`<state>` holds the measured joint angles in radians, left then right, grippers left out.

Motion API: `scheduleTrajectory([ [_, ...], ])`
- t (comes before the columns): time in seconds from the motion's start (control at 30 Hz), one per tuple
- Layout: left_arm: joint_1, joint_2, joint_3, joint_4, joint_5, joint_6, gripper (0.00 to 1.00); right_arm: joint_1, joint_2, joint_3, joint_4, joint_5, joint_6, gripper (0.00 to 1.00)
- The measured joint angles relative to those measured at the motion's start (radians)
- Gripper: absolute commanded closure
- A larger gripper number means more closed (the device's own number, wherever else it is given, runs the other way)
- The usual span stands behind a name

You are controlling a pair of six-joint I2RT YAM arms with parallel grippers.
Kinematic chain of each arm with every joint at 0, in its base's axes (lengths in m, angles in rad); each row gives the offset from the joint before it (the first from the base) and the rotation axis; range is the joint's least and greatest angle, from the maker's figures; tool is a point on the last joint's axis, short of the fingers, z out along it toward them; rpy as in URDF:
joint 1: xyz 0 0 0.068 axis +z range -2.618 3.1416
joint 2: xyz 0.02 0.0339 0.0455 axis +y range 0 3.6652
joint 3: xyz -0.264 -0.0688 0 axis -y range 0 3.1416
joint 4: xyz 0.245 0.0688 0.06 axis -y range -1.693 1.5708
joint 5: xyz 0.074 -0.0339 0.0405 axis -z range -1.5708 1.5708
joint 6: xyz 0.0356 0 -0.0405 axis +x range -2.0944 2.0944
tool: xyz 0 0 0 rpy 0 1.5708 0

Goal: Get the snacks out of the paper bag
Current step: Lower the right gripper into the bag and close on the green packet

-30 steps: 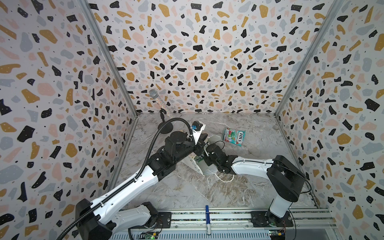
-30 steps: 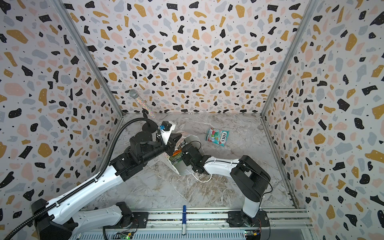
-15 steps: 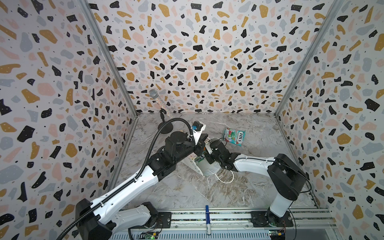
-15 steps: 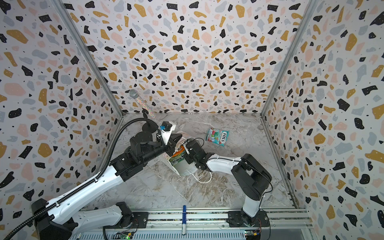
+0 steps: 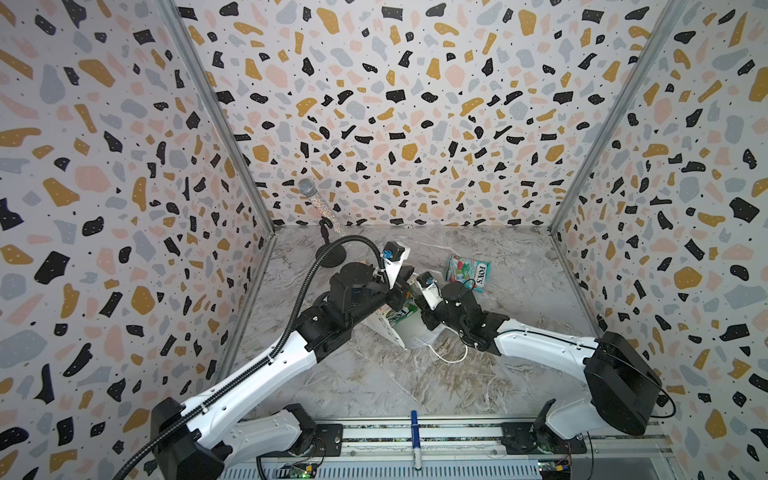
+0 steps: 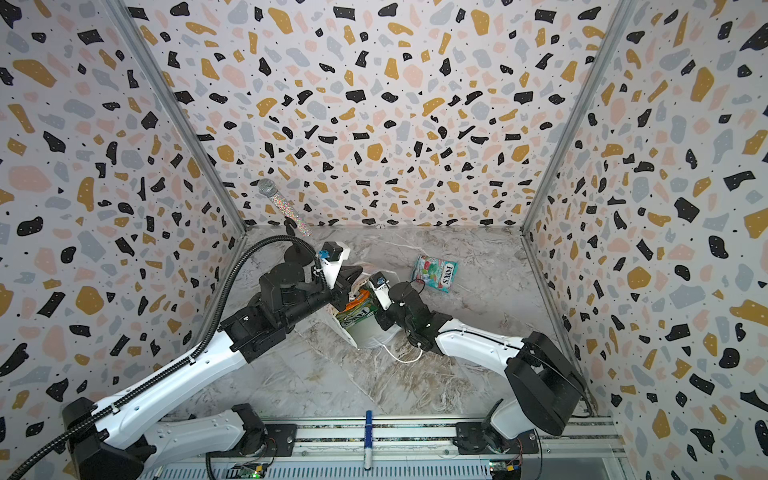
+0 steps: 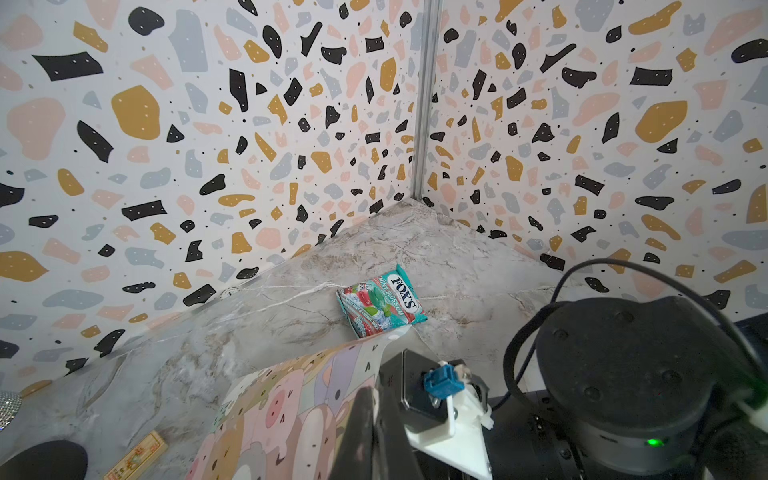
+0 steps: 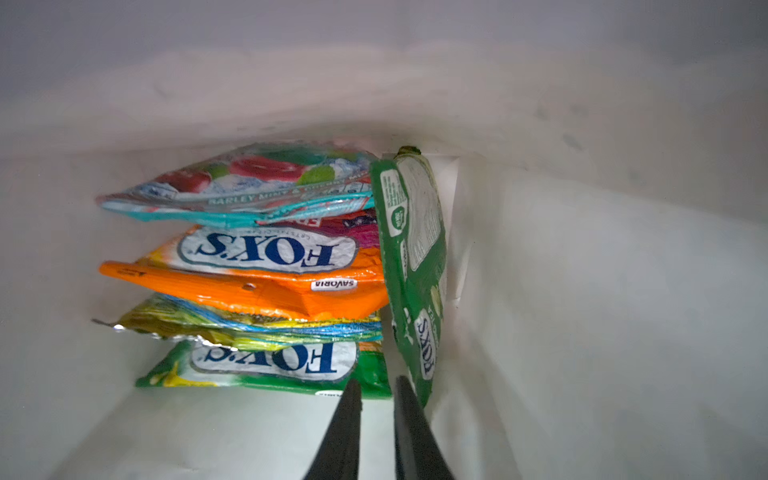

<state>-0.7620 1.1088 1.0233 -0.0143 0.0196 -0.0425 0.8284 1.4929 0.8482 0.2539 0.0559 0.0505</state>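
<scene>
Right wrist view looks into the white inside of the paper bag [image 8: 602,291]. There a teal-red packet [image 8: 249,187], an orange packet [image 8: 257,270], a yellow-green packet [image 8: 249,328] and a green packet [image 8: 266,368] lie flat on one another. An upright green packet [image 8: 415,257] stands on edge against the side of that pile. The right tool [image 8: 377,384] is only at the bag's mouth. Its two fingers stand a narrow gap apart with nothing between them, the tips short of the packets.

In both top views the bag sits tipped over near the middle of the bench [image 5: 374,382], and the right arm reaches into its mouth. A white cord handle [image 5: 446,360] trails on the bench beside it.

In the left wrist view the left tool [image 7: 368,405] is pressed together on the bag's rim, where the outside of the paper shows a pastel cartoon print.

A loose teal-red packet [image 5: 467,272] marked FOX'S lies flat on the bench outside the bag, between it and the back wall and apart from both. A microphone [image 5: 308,188] stands on its stand in the back left corner.
</scene>
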Motion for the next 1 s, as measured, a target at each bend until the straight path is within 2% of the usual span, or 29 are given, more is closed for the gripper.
scheduleTrajectory([
  [0.13,0.0,0.0,0.0,0.001,0.0,-0.002,1.0,0.0,0.062,0.028,-0.008,0.018,-0.01,0.64],
  [0.2,0.0,0.0,0.0,0.0,0.0,-0.003,1.0,0.0,0.091,0.043,-0.01,0.033,-0.013,0.61],
  [0.4,0.0,0.0,0.0,0.001,0.0,-0.003,1.0,0.0,0.173,0.087,-0.01,0.095,-0.012,0.56],
  [0.5,0.0,0.0,0.0,0.001,0.0,-0.003,1.0,0.0,0.206,0.102,-0.009,0.117,-0.011,0.56],
  [0.6,0.0,0.0,0.0,0.0,0.0,-0.003,1.0,0.0,0.254,0.136,-0.011,0.131,-0.011,0.63],
  [0.7,0.0,0.0,0.0,0.0,0.0,-0.003,1.0,-0.002,0.301,0.173,-0.014,0.142,-0.012,0.93],
  [0.73,0.0,0.0,0.0,0.0,0.0,-0.003,1.0,-0.003,0.31,0.181,-0.015,0.145,-0.013,0.98],
  [0.87,0.0,0.0,0.0,0.001,-0.003,-0.003,1.0,-0.005,0.309,0.184,-0.018,0.14,-0.016,1.0],
  [1.0,0.0,0.0,-0.001,0.001,-0.016,-0.003,1.0,-0.005,0.243,0.131,-0.021,0.119,-0.016,1.0],
])
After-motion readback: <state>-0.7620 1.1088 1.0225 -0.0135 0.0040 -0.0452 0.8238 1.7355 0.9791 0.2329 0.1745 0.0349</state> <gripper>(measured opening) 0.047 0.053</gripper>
